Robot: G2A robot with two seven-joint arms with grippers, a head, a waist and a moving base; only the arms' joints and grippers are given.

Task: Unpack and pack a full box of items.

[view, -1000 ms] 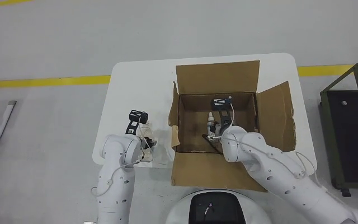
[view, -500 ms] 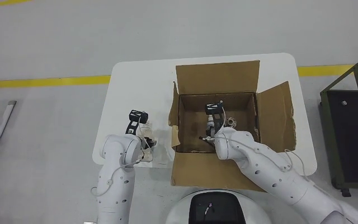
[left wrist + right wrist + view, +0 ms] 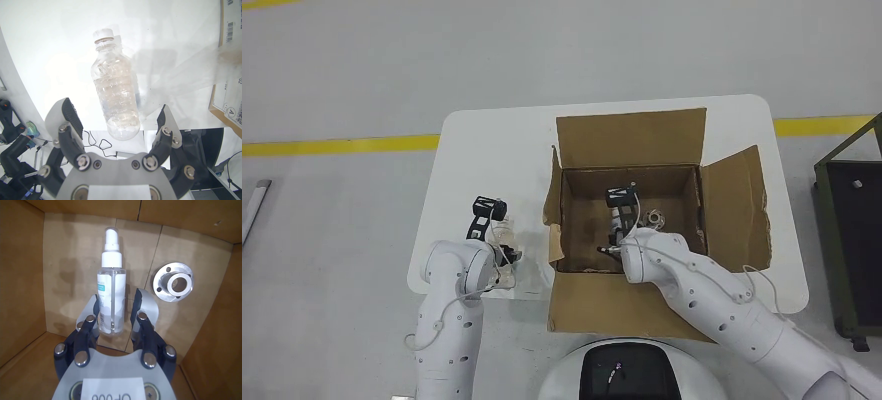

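An open cardboard box (image 3: 632, 135) stands on the white table (image 3: 492, 150). On its floor lie a clear spray bottle (image 3: 111, 289) with a white pump and a round metal flange (image 3: 173, 281). My right gripper (image 3: 117, 295) is down in the box, open, straddling the spray bottle's lower half; one pad (image 3: 96, 306) touches it and a gap remains at the other. In the top view the right gripper (image 3: 620, 195) is left of the flange (image 3: 654, 216). A clear plastic water bottle (image 3: 113, 85) lies on the table left of the box. My left gripper (image 3: 116, 106) hangs open above its base.
The box's flaps (image 3: 737, 205) stick out on all sides and its walls (image 3: 22, 275) close in around the right gripper. The water bottle lies near the table's front edge (image 3: 170, 129). A dark framed cart (image 3: 852, 240) stands beyond the table's right side.
My right gripper has shifted left inside the box, away from the flange and onto the spray bottle. The left arm and the water bottle have not moved.
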